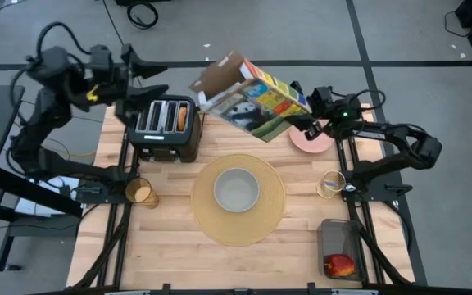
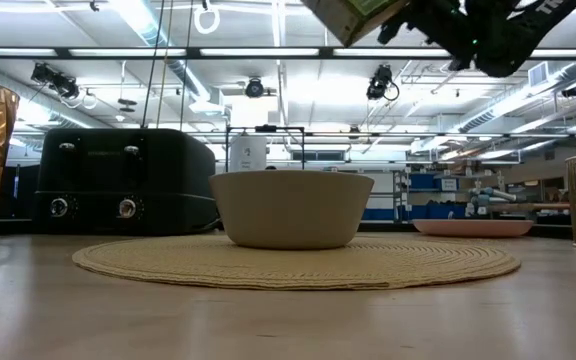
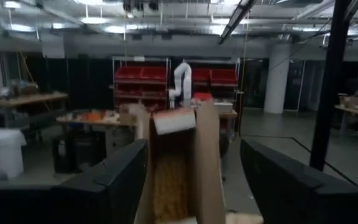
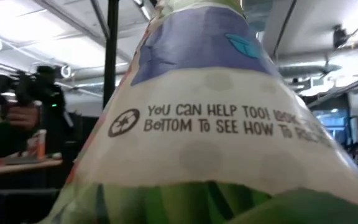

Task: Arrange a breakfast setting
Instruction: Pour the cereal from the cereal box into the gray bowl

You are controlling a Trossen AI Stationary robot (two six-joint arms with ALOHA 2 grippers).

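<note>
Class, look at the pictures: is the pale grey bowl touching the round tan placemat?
Touching. In the low view the bowl sits with its base flat on the placemat, no gap beneath; the high view shows it centred on the mat.

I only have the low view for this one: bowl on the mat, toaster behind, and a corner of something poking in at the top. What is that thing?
Observer: A cereal box, tilted in the air, with its open end toward the toaster.
Operator: Who has it?
Observer: The right claw is holding the box's closed end, near the pink plate.
Operator: And the left arm?
Observer: The left claw is open, up by the toaster's far side and apart from the box.
Operator: Is the box over the bowl?
Observer: No. Seen from above, the box hangs beyond the bowl, not over it.
</note>
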